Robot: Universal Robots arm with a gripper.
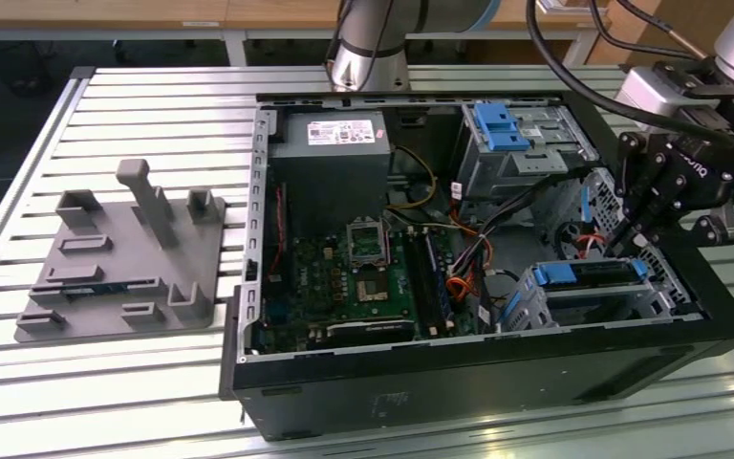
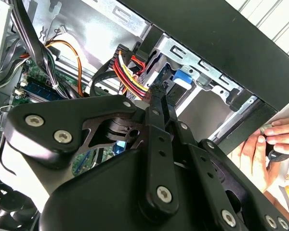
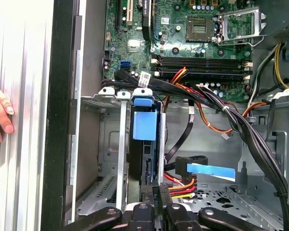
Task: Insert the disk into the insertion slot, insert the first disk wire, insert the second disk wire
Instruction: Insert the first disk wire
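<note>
The disk (image 1: 584, 274) lies in the insertion slot (image 1: 654, 298), a small silver cage at the case's corner on the exterior view's right. Its blue carrier handle (image 3: 144, 124) faces the motherboard, with the cage wall (image 3: 111, 144) beside it. My gripper (image 1: 623, 251) hangs just above the disk's far end. In both wrist views the gripper (image 3: 155, 193) (image 2: 159, 91) is shut on the black plug of a red, yellow and black disk wire (image 3: 181, 182) (image 2: 127, 72), right at the disk's end. A flat black wire with a blue tab (image 3: 209, 171) lies loose beside it.
A taller cage with a blue latch (image 1: 507, 129) stands behind the slot. The motherboard (image 1: 367, 277) and a thick cable bundle (image 3: 231, 120) fill the case's middle. A person's hand (image 3: 0, 113) (image 2: 260, 154) rests outside the case wall. A grey fixture plate (image 1: 125, 258) sits at the exterior view's left.
</note>
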